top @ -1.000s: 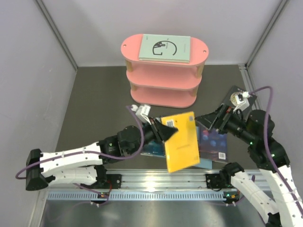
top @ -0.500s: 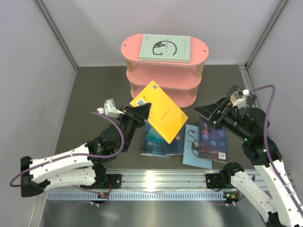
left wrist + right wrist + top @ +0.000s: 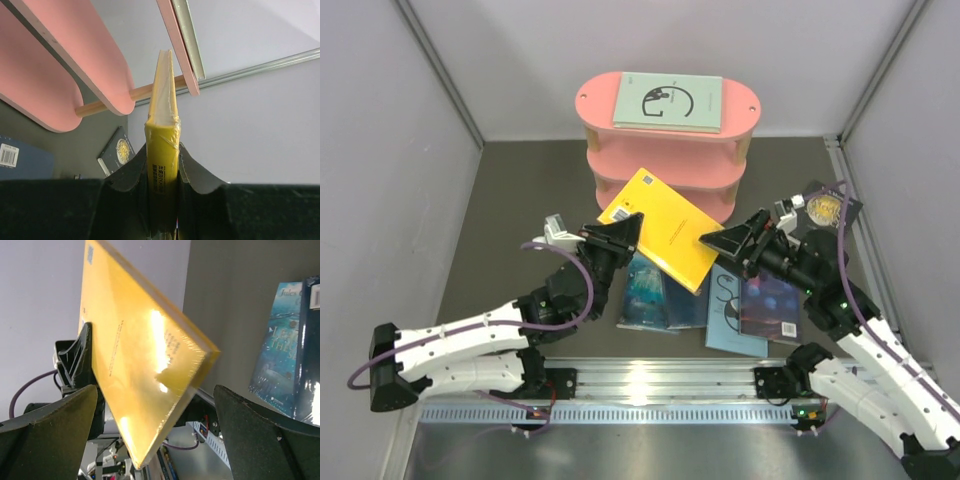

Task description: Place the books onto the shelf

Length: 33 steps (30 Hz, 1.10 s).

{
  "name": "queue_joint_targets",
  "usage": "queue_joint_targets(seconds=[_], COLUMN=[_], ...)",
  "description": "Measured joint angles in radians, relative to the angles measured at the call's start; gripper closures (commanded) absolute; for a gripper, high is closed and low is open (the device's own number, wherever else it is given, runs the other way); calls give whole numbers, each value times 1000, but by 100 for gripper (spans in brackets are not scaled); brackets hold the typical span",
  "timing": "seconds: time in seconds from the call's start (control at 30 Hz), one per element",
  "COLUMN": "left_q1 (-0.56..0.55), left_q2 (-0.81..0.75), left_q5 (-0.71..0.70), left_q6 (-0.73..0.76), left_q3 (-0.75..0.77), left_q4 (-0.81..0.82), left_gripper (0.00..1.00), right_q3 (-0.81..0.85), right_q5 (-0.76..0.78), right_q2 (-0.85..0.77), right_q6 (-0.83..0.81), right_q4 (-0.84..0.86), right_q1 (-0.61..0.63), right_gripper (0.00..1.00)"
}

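My left gripper [image 3: 623,238] is shut on the left edge of the bright yellow book [image 3: 667,230] and holds it up, tilted, in front of the pink shelf [image 3: 665,152]. In the left wrist view the book's spine [image 3: 162,145] stands pinched in the left gripper [image 3: 162,152], just below the shelf boards [image 3: 75,65]. My right gripper [image 3: 728,240] stands open at the book's right edge. Its wrist view shows the yellow book's [image 3: 135,350] corner between the spread fingers [image 3: 55,415]. A grey-green book [image 3: 668,100] lies on the top board.
On the table lie a teal book [image 3: 645,290], a light blue book [image 3: 725,312] and a navy book [image 3: 772,300], overlapping. A black book with a gold emblem [image 3: 828,208] lies at the right. Walls close in on the left, right and back.
My left arm has swung the yellow book a little higher and closer to the shelf. My right gripper has moved left, up to the book's right edge.
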Motion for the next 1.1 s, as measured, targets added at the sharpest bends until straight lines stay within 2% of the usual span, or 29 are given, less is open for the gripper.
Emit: queue_joint_targets(seconds=[0.13, 0.23, 0.27, 0.33, 0.37, 0.43, 0.47, 0.53, 0.63, 0.73, 0.77, 0.87, 0.9, 0.97, 1.0, 1.1], left_q1=[0, 0, 0, 0, 0, 0, 1, 3, -2, -6, -8, -11, -11, -9, -6, -5], left_q2=[13, 13, 13, 13, 13, 12, 11, 0, -25, -49, -55, -80, -97, -145, -177, -268], left_q5=[-1, -6, -8, -11, -11, -19, -23, -27, -7, 19, 30, 70, 74, 62, 53, 32], left_q6=[-57, -93, -108, -134, -144, -175, -200, -262, -325, -346, -351, -317, -299, -270, -259, -237], left_q3=[-9, -17, -18, -20, -21, -26, -32, -41, -45, -34, -24, -3, 0, 7, 11, 18], left_q4=[-3, -3, -3, -3, -8, -35, -39, -51, -55, -111, -134, -221, -262, -352, -400, -503], left_gripper=[100, 100, 100, 100, 100, 100, 100, 100, 100, 78, 64, 47, 30, 16, 3, 1], right_q3=[0, -10, -20, -36, -41, -42, -42, -37, 3, 37, 55, 149, 190, 291, 339, 513], right_q5=[38, 63, 73, 87, 92, 104, 113, 125, 137, 155, 159, 170, 179, 214, 227, 248], right_q2=[39, 64, 70, 79, 83, 84, 81, 73, 55, 44, 43, 51, 57, 83, 101, 186], right_q6=[12, 22, 27, 35, 41, 54, 66, 108, 132, 120, 113, 41, 2, -73, -100, -186], right_q4=[60, 102, 120, 143, 150, 170, 175, 200, 183, 120, 92, -1, -42, -131, -167, -253], right_q1=[72, 108, 118, 131, 134, 138, 139, 140, 150, 163, 167, 168, 168, 164, 159, 157], right_gripper=[0, 8, 21, 36, 53, 68, 83, 99, 100, 100, 100, 100, 100, 100, 100, 100])
